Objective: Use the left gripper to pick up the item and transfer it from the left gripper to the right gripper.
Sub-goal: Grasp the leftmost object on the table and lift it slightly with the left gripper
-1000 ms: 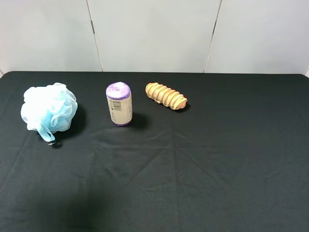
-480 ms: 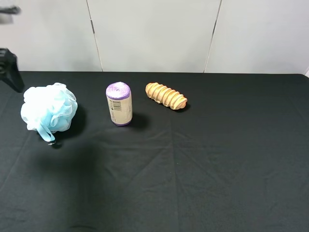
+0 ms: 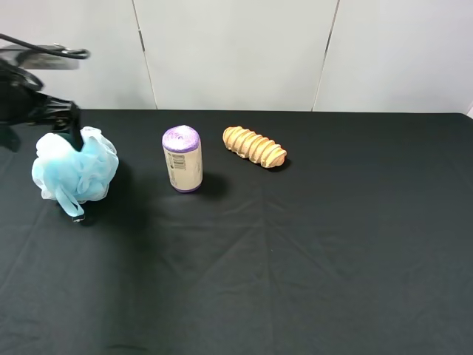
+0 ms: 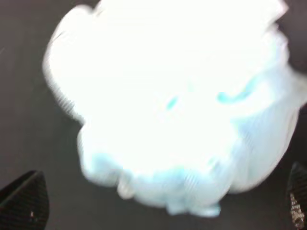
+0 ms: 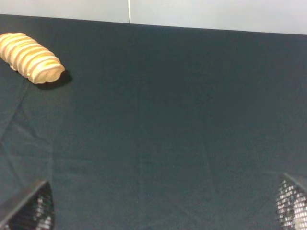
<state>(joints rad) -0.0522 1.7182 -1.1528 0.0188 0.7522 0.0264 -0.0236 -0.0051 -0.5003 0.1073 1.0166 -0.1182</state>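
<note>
The item, a fluffy pale blue and white mesh pouf (image 3: 74, 171), sits at the far left of the black table, its loop tail hanging at its front. It fills the left wrist view (image 4: 177, 105), blurred and overexposed. My left gripper (image 3: 60, 122) is just above the pouf's back left side, and its black fingertips (image 4: 24, 203) stand wide apart, open. My right gripper (image 5: 160, 211) is open and empty over bare cloth; it is out of the exterior high view.
A purple-topped cylinder roll (image 3: 182, 159) stands upright right of the pouf. A ridged tan pastry lies further right, also in the right wrist view (image 5: 31, 57). The black cloth (image 3: 310, 251) is wrinkled near the middle.
The left arm has come into view from the left edge and moved right and down, reaching the pouf's back left side. The pouf, roll and pastry have not moved.
</note>
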